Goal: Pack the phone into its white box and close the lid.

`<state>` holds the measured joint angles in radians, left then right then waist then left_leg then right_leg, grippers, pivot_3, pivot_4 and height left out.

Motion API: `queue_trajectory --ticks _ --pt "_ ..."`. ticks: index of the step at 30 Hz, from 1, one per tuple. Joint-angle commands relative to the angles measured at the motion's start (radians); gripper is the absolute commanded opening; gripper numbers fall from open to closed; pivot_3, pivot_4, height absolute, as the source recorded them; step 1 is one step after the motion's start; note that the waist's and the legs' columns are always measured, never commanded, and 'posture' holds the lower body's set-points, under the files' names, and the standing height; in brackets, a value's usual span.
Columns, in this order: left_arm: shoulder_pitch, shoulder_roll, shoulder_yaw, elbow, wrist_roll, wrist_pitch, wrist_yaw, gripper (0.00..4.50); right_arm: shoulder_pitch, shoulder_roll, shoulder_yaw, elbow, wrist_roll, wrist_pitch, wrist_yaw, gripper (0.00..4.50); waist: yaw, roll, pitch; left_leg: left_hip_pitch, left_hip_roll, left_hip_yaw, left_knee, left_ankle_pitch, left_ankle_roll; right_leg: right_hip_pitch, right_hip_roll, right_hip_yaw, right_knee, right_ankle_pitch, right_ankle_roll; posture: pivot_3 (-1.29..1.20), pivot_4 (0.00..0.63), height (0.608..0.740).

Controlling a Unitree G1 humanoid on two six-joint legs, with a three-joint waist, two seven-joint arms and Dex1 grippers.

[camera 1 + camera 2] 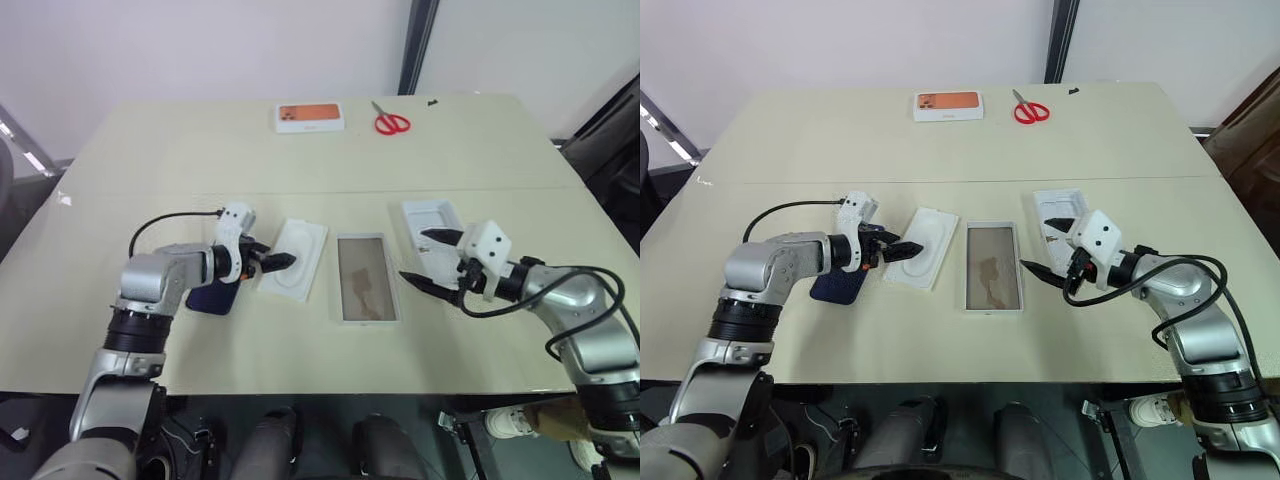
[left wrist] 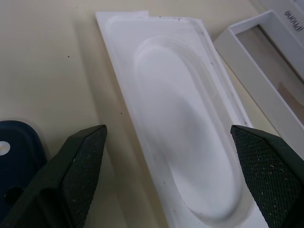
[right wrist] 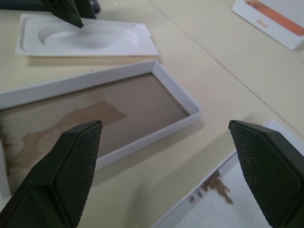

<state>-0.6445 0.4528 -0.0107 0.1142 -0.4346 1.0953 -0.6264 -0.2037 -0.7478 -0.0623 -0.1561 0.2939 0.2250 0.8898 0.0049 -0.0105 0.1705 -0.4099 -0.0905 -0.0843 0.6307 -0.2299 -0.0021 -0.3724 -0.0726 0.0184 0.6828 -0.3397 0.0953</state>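
Both arms spread wide, nothing gripped: phone not yet picked up.

The left gripper [image 1: 283, 259] hovers over the white insert [image 1: 295, 257]; the phone [image 1: 213, 296] lies just behind it under the wrist, so I'd back off and square up first. The right gripper [image 1: 428, 257], released, waits beside the white box [image 1: 366, 277], above the lid [image 1: 431, 222].

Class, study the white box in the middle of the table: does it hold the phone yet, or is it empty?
Empty. The white box shows only its bare tan-brown floor, while the phone lies on the table beyond the white insert.
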Motion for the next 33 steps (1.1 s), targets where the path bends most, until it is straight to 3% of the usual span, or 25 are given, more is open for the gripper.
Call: queue_trajectory --ticks 1,7,10,14,23,27,33 --pt "-0.017 -0.047 0.047 0.020 -0.051 0.144 0.039 4.41 -0.007 -0.008 -0.020 -0.045 -0.014 -0.035 -0.008 4.47 0.001 0.000 0.000 0.000 0.000 0.000 0.000 0.000 0.000 0.000 0.000 0.000 0.000 0.000 0.000 0.00 0.150 0.734" --pt "0.013 -0.095 0.111 0.011 -0.101 0.233 0.053 4.41 -0.030 -0.005 -0.018 -0.035 -0.015 -0.033 -0.004 4.47 0.005 0.000 0.000 0.000 0.000 0.000 0.001 0.001 -0.002 0.001 0.000 0.000 0.000 0.000 0.000 0.00 0.150 0.734" --pt "0.028 -0.129 0.183 0.036 -0.114 0.243 0.090 3.62 -0.021 -0.008 -0.016 -0.035 -0.024 -0.042 -0.004 4.50 0.005 0.000 0.000 0.000 0.000 0.000 0.001 0.003 -0.005 0.001 0.000 0.000 0.000 0.000 0.000 0.00 0.150 0.734" --pt "0.047 -0.123 0.179 0.043 -0.097 0.229 0.111 1.69 -0.014 -0.007 -0.017 -0.038 -0.027 -0.046 -0.003 4.50 0.005 0.000 0.000 0.000 0.000 0.000 0.000 0.003 -0.005 0.001 0.000 0.000 0.000 0.000 0.000 0.00 0.150 0.734" --pt "0.059 -0.140 0.207 0.050 -0.123 0.229 0.128 1.69 -0.032 0.001 -0.009 -0.039 -0.036 -0.047 -0.005 4.50 0.006 -0.001 0.000 0.000 0.000 0.000 0.001 0.003 -0.005 0.001 0.000 0.000 0.000 0.000 0.000 0.00 0.150 0.734" --pt "0.074 -0.137 0.204 0.028 -0.130 0.246 0.135 0.01 -0.028 0.003 -0.005 -0.043 -0.037 -0.047 -0.005 4.50 0.007 -0.001 0.000 0.000 0.000 0.000 0.000 0.003 -0.006 0.001 0.000 0.000 0.000 0.000 0.000 0.00 0.150 0.734" --pt "0.061 -0.139 0.255 0.048 -0.153 0.267 0.160 0.01 -0.017 0.011 0.007 -0.051 -0.038 -0.050 -0.005 4.50 0.006 -0.001 0.000 0.000 0.000 0.000 0.000 0.003 -0.005 0.001 0.000 0.000 0.000 0.000 0.000 0.00 0.150 0.734"
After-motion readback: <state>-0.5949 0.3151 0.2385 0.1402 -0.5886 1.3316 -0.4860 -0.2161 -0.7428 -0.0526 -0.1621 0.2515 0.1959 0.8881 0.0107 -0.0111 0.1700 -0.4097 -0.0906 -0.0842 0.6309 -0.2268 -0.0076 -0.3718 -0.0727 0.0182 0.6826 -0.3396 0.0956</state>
